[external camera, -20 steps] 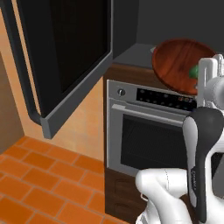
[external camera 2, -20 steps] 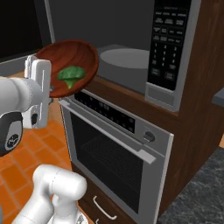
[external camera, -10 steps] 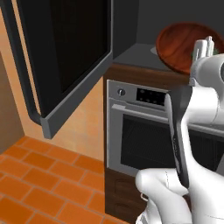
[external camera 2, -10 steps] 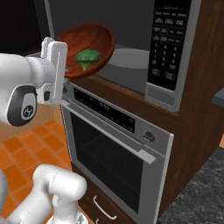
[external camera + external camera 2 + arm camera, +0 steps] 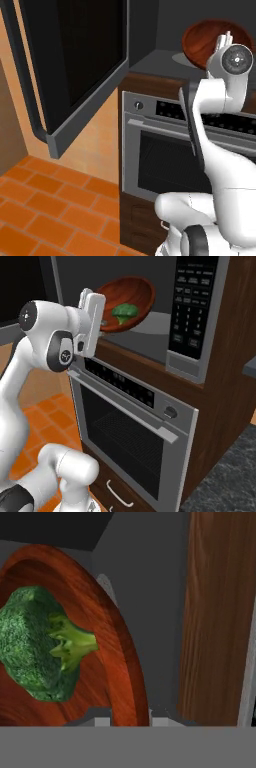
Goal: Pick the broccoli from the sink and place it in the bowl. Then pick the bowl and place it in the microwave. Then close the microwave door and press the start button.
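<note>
Wooden bowl [image 5: 125,302] carrying the broccoli [image 5: 124,310] is hanging tilted at the microwave [image 5: 165,321] mouth, the fingers [image 5: 98,718] pinching its rim, so loading is done while setting it down, closing the door [image 5: 75,65] and pressing start are waiting.

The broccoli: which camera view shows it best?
The hand view: the broccoli appears large inside the bowl. The right base view shows it small in the bowl. In the left base view the gripper hides it.

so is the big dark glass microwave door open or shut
Open. The dark glass microwave door swings out to the left, leaving the cavity exposed where the reddish-brown wooden bowl enters.
</note>
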Controlling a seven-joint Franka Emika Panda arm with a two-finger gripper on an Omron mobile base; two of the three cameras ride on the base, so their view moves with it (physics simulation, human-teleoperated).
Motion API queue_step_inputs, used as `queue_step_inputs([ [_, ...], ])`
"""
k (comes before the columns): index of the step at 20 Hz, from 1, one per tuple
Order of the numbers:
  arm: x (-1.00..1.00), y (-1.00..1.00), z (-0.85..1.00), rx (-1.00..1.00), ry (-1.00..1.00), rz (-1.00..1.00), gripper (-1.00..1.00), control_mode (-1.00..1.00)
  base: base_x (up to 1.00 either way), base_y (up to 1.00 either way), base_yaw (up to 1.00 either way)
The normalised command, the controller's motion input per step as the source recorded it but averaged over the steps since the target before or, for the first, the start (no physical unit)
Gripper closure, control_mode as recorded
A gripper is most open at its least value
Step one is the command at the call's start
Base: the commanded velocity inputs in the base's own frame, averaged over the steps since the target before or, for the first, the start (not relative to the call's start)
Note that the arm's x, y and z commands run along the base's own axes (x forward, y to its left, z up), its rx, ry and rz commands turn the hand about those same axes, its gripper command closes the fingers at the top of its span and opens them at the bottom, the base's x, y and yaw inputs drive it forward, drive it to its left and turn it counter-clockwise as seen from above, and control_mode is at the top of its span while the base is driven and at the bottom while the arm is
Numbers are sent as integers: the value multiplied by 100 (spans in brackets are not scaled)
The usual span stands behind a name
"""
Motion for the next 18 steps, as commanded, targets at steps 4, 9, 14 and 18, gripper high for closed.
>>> queue_step_inputs([
  [4, 64, -22, 5, 6, 1, 0, 100, -100, 0, 0, 0],
  [9, 55, -32, -2, 17, 1, 4, 100, -100, 0, 0, 0],
  [14, 57, -3, -25, 4, 2, 2, 100, -100, 0, 0, 0],
  [18, 54, -8, -30, 1, 1, 0, 100, -100, 0, 0, 0],
])
